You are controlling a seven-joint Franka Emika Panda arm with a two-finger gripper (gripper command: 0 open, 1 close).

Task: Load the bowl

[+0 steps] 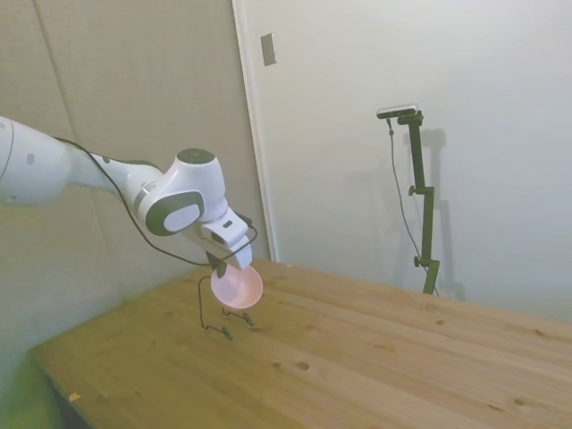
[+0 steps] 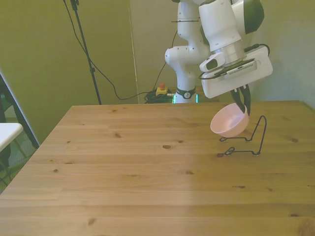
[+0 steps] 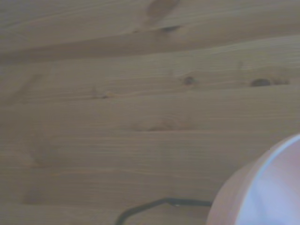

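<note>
Bare pine boards of the worktop (image 2: 147, 196) fill the foreground of the front view. Farther back, the pincer (image 2: 241, 104) is closed on the rim of the bowl (image 2: 229, 121), dark fingers (image 2: 242, 101) clamping its upper edge. That pale pink bowl hangs tilted, clear of the boards, its opening turned toward the side camera (image 1: 236, 286). It sits just above and against the thin dark wire rack (image 2: 251, 140), which stands on the worktop toward the front view's right. In the wrist view the bowl's pink edge (image 3: 262, 192) shows blurred, with a curve of rack wire (image 3: 159, 204) beside it over the wood grain.
</note>
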